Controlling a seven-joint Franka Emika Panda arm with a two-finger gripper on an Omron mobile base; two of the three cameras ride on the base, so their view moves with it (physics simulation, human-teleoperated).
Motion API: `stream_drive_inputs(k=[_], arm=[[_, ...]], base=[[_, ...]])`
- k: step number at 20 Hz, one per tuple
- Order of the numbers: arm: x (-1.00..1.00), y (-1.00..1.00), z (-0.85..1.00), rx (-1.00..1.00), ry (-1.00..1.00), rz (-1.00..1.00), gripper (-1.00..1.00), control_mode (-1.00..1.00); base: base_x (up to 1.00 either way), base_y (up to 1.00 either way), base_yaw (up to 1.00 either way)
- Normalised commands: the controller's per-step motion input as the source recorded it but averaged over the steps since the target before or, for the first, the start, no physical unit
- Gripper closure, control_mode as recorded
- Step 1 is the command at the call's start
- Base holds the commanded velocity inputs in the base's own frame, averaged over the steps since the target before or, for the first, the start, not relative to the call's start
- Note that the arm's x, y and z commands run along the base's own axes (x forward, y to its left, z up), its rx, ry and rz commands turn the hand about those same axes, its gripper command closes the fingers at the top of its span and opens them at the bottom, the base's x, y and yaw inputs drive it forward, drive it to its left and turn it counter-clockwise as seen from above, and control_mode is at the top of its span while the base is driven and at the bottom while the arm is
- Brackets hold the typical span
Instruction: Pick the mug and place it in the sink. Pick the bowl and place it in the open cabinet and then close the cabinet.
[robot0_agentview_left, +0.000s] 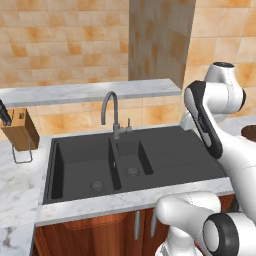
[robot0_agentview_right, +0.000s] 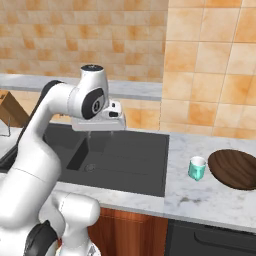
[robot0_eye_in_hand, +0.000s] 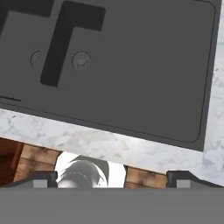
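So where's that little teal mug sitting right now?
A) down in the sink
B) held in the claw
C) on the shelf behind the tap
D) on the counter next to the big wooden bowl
D: the teal mug stands on the marble counter, just left of the wooden bowl and right of the sink.
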Motion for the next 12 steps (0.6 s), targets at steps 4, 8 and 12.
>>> stream_drive_inputs(k=[4, 8, 12], arm=[[-0.34, -0.47, -0.34, -0.01, 0.00, -0.01, -1.00, -1.00], [-0.13, -0.49, -0.26, 0.00, -0.01, -0.01, -1.00, -1.00], [0.00, -0.56, -0.34, 0.00, 0.00, -0.02, -1.00, -1.00]], base=[[0.00, 0.00, 0.00], [0.00, 0.00, 0.00], [0.00, 0.00, 0.00]])
